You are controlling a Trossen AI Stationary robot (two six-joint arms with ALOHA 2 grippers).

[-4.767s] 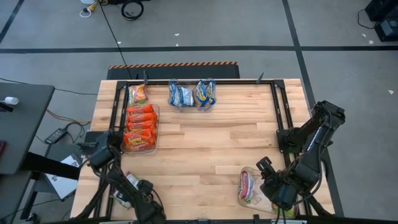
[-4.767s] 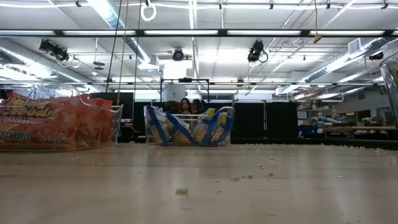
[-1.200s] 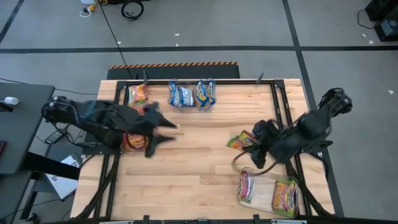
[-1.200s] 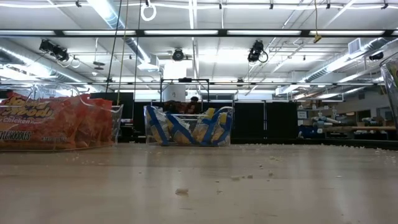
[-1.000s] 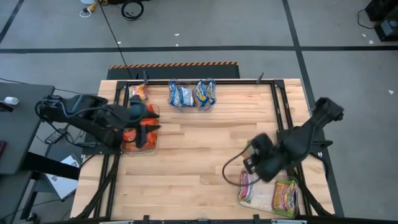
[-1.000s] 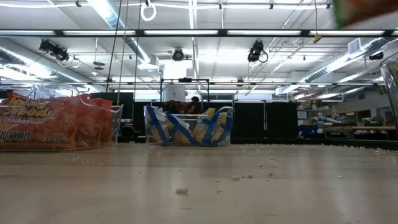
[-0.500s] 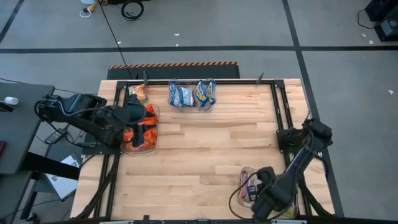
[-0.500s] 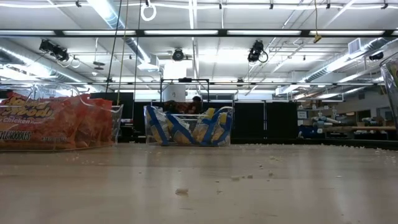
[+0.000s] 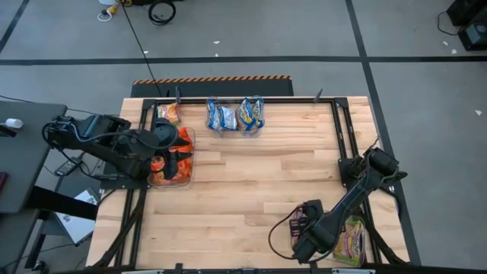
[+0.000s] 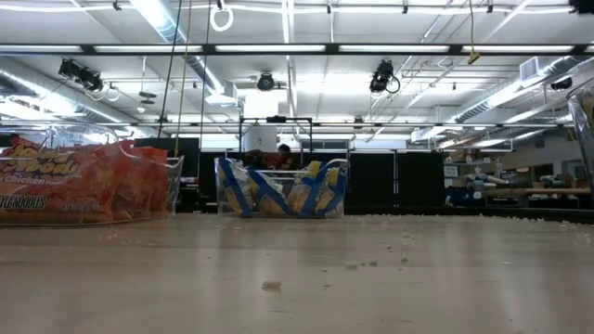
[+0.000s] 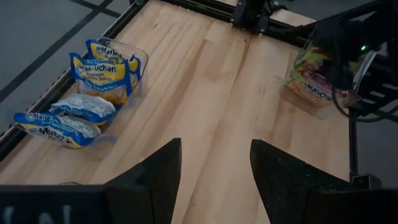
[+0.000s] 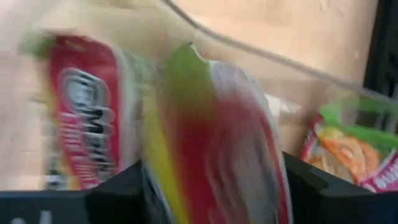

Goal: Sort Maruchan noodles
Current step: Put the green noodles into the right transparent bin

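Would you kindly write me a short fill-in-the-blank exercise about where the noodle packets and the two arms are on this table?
1. The left gripper is above the tray of ____ packets.
2. The blue-and-yellow packets sit at the table's ____ edge.
3. The right gripper is over the tray at the near ____ corner.

Missing words: orange; far; right

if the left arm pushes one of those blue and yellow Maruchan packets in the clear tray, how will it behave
The blue-and-yellow packets look crinkly and thin, so probably light and apt to slide or flop. They stand on edge in the clear tray, so a push would likely tip one over.
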